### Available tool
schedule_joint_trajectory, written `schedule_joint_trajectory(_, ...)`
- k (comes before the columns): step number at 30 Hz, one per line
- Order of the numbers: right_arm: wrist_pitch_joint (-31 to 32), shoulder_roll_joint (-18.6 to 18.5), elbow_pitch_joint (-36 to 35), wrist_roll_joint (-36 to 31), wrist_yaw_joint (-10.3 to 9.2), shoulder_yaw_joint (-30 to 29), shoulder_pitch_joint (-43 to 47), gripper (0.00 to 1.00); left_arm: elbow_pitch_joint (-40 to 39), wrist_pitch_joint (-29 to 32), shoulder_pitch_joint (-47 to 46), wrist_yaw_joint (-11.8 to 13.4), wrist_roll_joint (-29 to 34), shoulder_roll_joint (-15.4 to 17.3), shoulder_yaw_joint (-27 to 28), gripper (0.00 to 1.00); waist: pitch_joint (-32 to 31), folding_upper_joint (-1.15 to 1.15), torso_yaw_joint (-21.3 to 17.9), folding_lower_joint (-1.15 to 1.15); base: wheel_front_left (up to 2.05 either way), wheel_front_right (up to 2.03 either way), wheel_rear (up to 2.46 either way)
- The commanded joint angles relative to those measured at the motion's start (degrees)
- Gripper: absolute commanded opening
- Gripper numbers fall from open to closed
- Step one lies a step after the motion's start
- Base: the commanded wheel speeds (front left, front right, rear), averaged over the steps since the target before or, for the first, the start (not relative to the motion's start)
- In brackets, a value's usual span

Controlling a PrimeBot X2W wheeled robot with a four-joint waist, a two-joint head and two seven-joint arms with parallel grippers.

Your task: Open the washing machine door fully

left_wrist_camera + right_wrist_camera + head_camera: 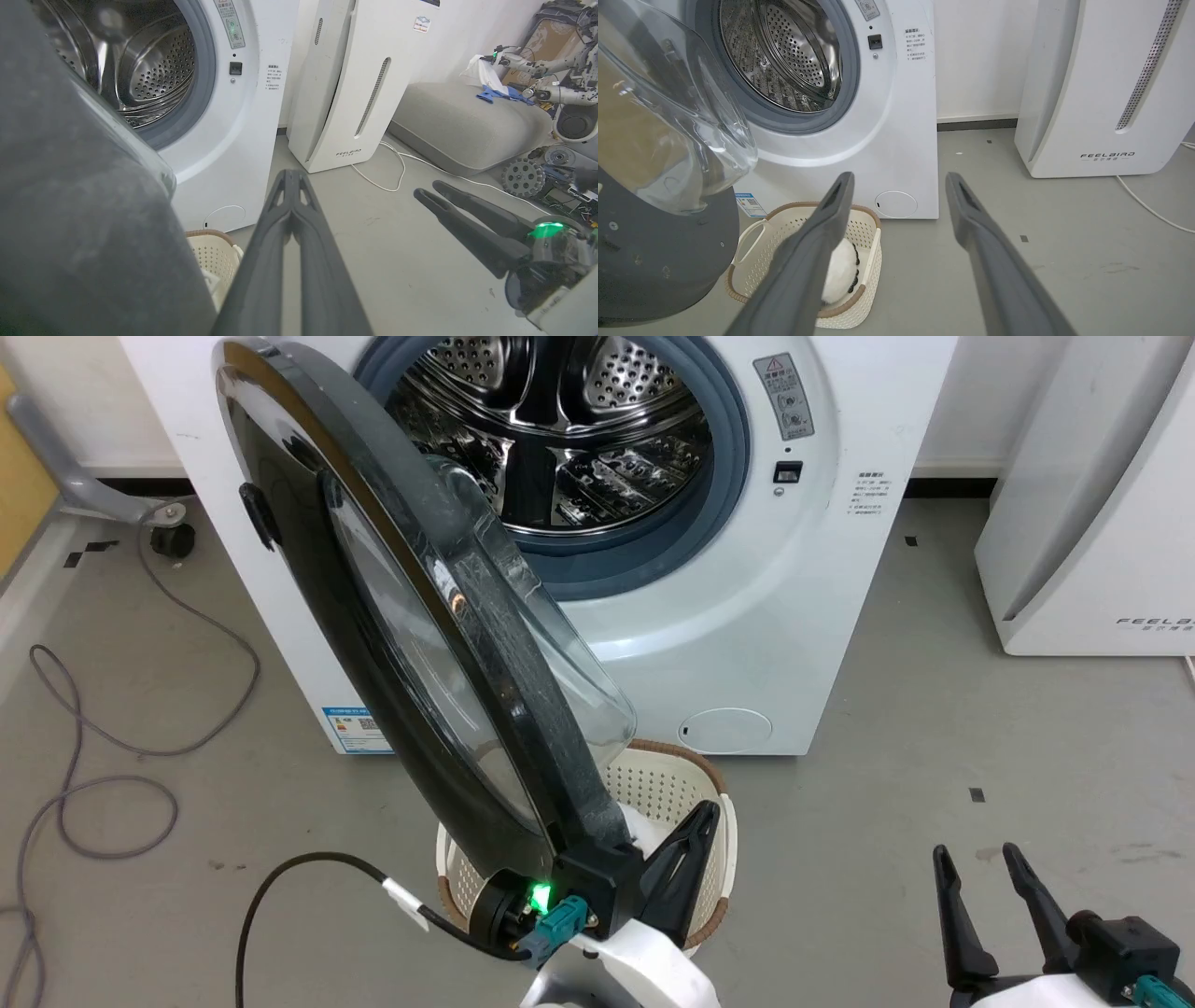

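Your left pincer (290, 179) is closest to the lens: its two dark fingers (261, 261) are pressed together, with nothing between them. Directly on its left side is the washing machine door (308, 579), standing out at an angle from the washing machine (822, 579), so the steel drum (560, 439) beyond the pincer's tips is uncovered. The door's inner rim and glass bowl (668, 116) pass very near these fingers; you cannot tell from these views if they touch. Under the left pincer's tips, on the floor (934, 709) before the machine, sits a white basket (866, 224) with a brown rim and something white inside. Your right pincer (900, 179) is well apart on the right of the left one, fingers spread, nothing between them, pointing at the machine's lower front. To its right stands a white FEELBIRD appliance (1087, 93).
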Motion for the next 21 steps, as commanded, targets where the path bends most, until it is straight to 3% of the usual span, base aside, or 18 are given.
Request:
schedule_joint_trajectory(1, -0.4, 0.2, 0.3, 0.3, 0.03, 0.0, -0.7, 1.0, 0.9, -0.4, -1.0, 0.8, -0.2, 0.7, 0.7, 0.0, 0.1, 0.0, 0.0, 0.0, 0.0, 0.0, 0.0)
schedule_joint_trajectory(12, -0.4, 0.2, 1.5, 0.8, 0.03, 0.4, -1.0, 1.0, -1.7, -1.7, 2.0, 3.3, -1.4, 1.2, 0.8, 0.0, 0.3, 0.0, 0.7, 0.0, 0.0, 0.0, 0.0)
schedule_joint_trajectory(16, -0.2, 0.2, 1.9, 0.8, 0.03, 0.6, -1.0, 1.0, -4.1, -1.9, 4.0, 3.5, -1.4, 2.5, 0.6, 0.0, 0.4, 0.0, 1.2, 0.0, 0.0, 0.0, 0.0)
schedule_joint_trajectory(21, -0.1, 0.2, 2.2, 0.7, 0.03, 0.5, -1.0, 1.0, -7.9, -1.2, 6.4, 5.6, 0.0, 4.7, 0.6, 0.0, 0.2, 0.0, 1.9, 0.0, 0.0, 0.0, 0.0)
